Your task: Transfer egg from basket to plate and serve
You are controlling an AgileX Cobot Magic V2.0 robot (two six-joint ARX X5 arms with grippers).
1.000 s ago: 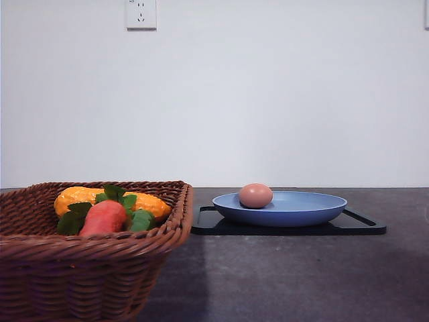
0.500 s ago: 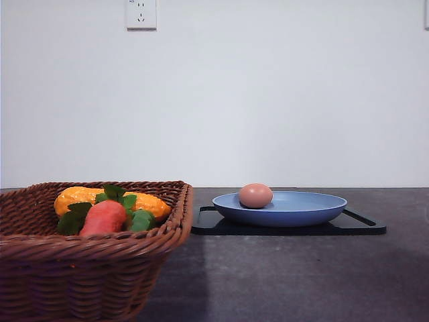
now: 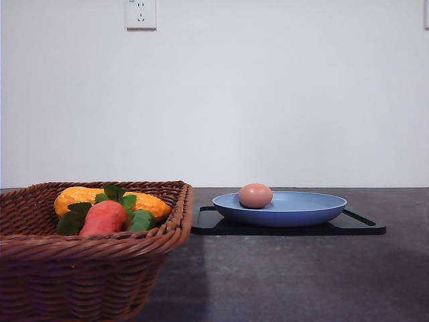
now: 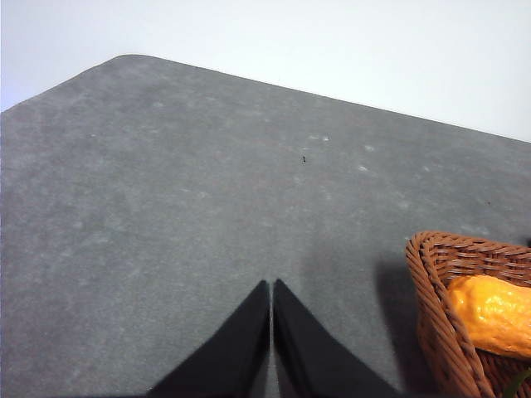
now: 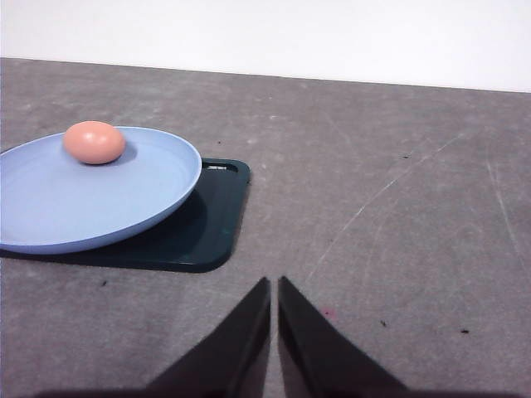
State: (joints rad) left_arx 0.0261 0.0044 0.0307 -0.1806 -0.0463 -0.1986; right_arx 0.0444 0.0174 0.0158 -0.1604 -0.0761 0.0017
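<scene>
Both grippers are closed with nothing between their fingers. The right gripper [image 5: 274, 286] hovers low over the bare bench [image 5: 398, 207]; ahead of it and off to one side, well apart, the blue plate [image 5: 50, 211] sits on a black tray [image 5: 207, 224], and the egg [image 5: 94, 142] rests on the plate toward its far edge. The left gripper [image 4: 271, 290] hangs over open bench too, with a corner of the basket [image 4: 431, 290] just beside it. Across the last second nothing has shifted in the front view: the egg [image 3: 255, 195] lies still on the plate [image 3: 301, 211], and the basket [image 3: 100, 248] holds only a carrot [image 3: 104, 218] and a yellow vegetable [image 3: 77, 196]. The transfer looks done, with both arms clear.
</scene>
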